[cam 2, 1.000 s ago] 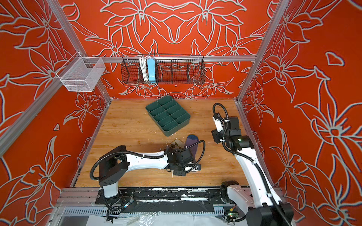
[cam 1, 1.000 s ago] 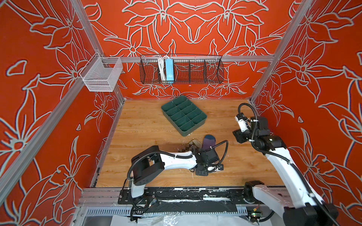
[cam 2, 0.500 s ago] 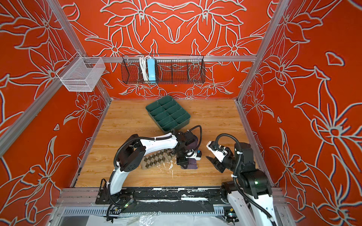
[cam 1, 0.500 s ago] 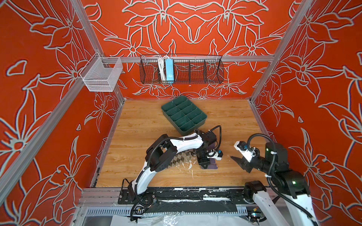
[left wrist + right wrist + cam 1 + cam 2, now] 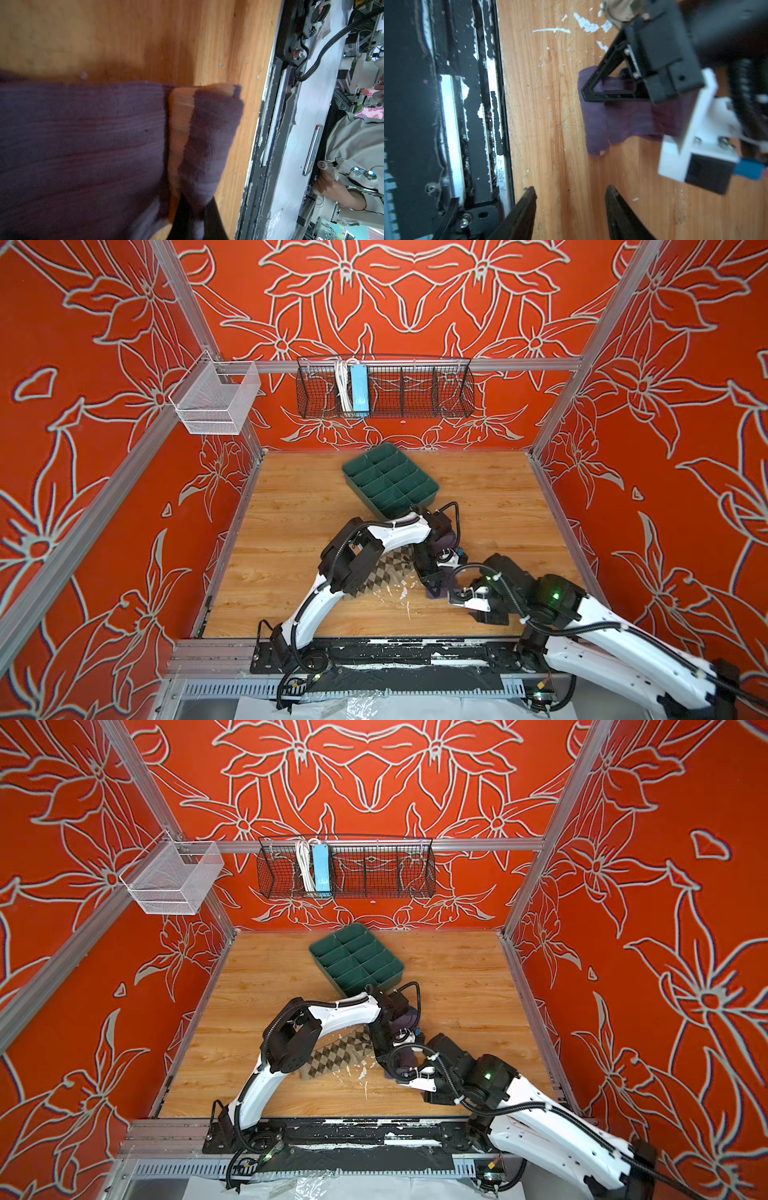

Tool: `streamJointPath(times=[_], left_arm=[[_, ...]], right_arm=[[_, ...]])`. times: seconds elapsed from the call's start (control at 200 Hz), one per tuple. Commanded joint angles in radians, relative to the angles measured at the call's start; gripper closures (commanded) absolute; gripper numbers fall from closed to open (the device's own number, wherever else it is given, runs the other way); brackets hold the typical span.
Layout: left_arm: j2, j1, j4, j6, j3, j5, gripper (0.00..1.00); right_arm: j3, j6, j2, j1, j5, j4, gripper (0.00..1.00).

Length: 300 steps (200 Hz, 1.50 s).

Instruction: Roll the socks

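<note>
Red walls with big white flowers are standing all around the wooden counter. Two socks are lying near its front edge, down under the two arms. The beige sock with dark diamonds is lying flat, and the left arm is hiding part of it. The purple sock is lying near it, closer to the right arm. Its end with the yellow-orange cuff is folding back over itself.

The left pincer is squeezing together on that folded end of the purple sock, so a roll looks like it is just starting. The right pincer is hanging over bare wood close to the purple sock. Its two fingers are standing apart and holding nothing. A green tray with little boxes inside is sitting farther back, away from the socks.

Both socks are looking soft, light and floppy. I am thinking they are not going to break, but they are going to sag and slide on the smooth wood. The little roll is likely going to spring open if the pincer lets go. The best place to hold is probably right on the folded end, where the cloth is thickest. The other pincer could be pressing down on the flat part, so the sock is staying put while it is turning over.
</note>
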Motion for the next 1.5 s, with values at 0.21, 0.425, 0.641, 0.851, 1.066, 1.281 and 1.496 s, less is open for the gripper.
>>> streamJointPath(times=[0.21,0.425,0.641,0.851,1.066,1.281,1.496], left_arm=[[0.079,-0.004,-0.007,-0.003,-0.038,-0.097,0.95],[0.055,-0.001,0.010,-0.006,-0.055,-0.102,0.95],[0.025,-0.001,0.038,-0.028,-0.070,-0.127,0.85],[-0.123,0.003,0.191,-0.088,-0.188,-0.227,0.58],[-0.388,0.014,0.394,-0.153,-0.358,-0.392,0.46],[-0.752,0.030,0.775,-0.239,-0.628,-0.901,0.40],[-1.076,0.059,1.070,-0.189,-0.849,-1.216,0.03]], right_arm=[[-0.007,-0.083,0.338,0.066,0.165,0.345,0.45],[-0.033,-0.049,0.420,0.067,0.116,0.350,0.45],[-0.053,-0.016,0.427,0.077,0.122,0.392,0.81],[-0.034,-0.010,0.431,0.080,0.034,0.303,1.00],[-0.003,0.030,0.522,0.079,-0.021,0.282,1.00],[0.051,0.037,0.581,0.051,-0.149,0.293,1.00],[0.163,0.050,0.737,0.001,-0.295,0.218,1.00]])
